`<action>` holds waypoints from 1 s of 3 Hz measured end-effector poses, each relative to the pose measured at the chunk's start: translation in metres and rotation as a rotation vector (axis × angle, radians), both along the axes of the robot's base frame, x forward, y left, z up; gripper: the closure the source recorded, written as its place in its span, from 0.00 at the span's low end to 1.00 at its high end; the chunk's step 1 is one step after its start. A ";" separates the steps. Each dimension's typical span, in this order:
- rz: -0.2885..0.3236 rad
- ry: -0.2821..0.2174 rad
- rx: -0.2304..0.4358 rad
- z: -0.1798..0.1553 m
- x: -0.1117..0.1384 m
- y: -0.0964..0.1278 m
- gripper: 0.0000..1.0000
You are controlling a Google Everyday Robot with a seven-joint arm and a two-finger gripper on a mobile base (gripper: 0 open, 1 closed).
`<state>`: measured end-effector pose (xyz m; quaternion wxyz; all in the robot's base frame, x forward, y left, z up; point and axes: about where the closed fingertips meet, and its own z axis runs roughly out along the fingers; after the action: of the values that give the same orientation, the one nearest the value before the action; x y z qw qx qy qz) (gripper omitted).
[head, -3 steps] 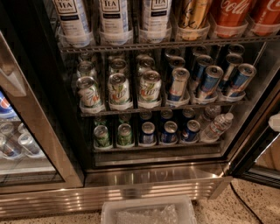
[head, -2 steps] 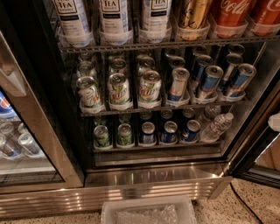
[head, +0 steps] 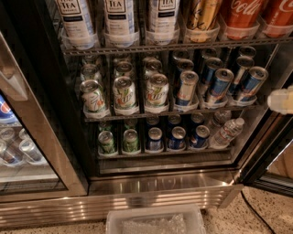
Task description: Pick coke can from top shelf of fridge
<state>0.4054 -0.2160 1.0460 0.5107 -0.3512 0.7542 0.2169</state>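
Fridge (head: 160, 188) open, racks full of drinks. At right end of top shelf (head: 137, 47), coke can (head: 245, 13) stands upright in clear holder, just right of gold can (head: 203, 13); second red can (head: 279, 13) beside it at right edge. Tea bottles (head: 119, 18) fill shelf's left part. Gripper (head: 280, 100) is a pale shape at right edge, level with middle rack (head: 137, 114), well below coke can; cannot tell its state.

The coke can (head: 241, 13), red-orange with white script, stands upright in a clear holder on the top shelf (head: 137, 47) of the fridge (head: 155, 185), its top cropped. The pale end effector (head: 280, 101) sits lower right, apart.
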 end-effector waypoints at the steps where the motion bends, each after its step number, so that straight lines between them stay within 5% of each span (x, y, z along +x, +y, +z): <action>1: 0.016 -0.020 0.070 0.019 -0.002 0.012 0.00; 2: 0.016 -0.020 0.070 0.019 -0.002 0.012 0.00; 3: 0.031 -0.058 0.136 0.022 0.002 0.036 0.00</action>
<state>0.4076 -0.1803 1.0684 0.5517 -0.3336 0.7171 0.2650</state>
